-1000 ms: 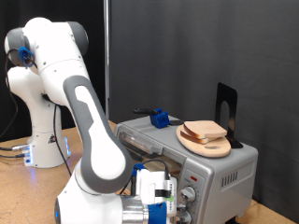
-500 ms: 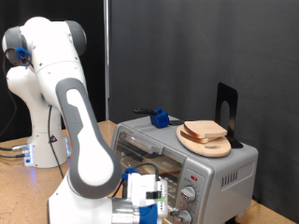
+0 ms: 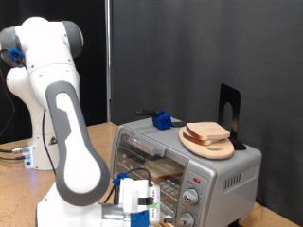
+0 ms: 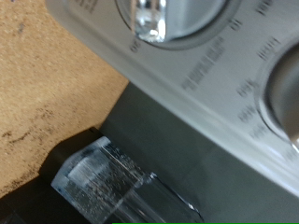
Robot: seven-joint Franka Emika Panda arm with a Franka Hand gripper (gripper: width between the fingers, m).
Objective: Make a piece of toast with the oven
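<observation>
Two pieces of toast (image 3: 207, 131), pale with a brown crust, lie on a round wooden plate (image 3: 210, 147) on top of the silver oven (image 3: 227, 175). In the exterior view my gripper (image 3: 150, 206) hangs low at the picture's bottom, just in front of the oven's front face and to the left of its two round knobs (image 3: 190, 197). Nothing shows between its fingers. The wrist view shows the oven's control panel at its upper right, with one knob (image 4: 163, 19) very close. A clear fingertip (image 4: 98, 177) juts in below that knob.
A small blue object (image 3: 163, 119) sits on the oven's top to the left of the plate, and a black upright stand behind the plate. The robot's white base (image 3: 38, 132) stands at the exterior view's left. A brown table surface (image 4: 47, 84) shows beside the oven.
The arm has swung towards the exterior view's left and sunk lower, carrying the gripper left along the oven's front, away from the knobs.
</observation>
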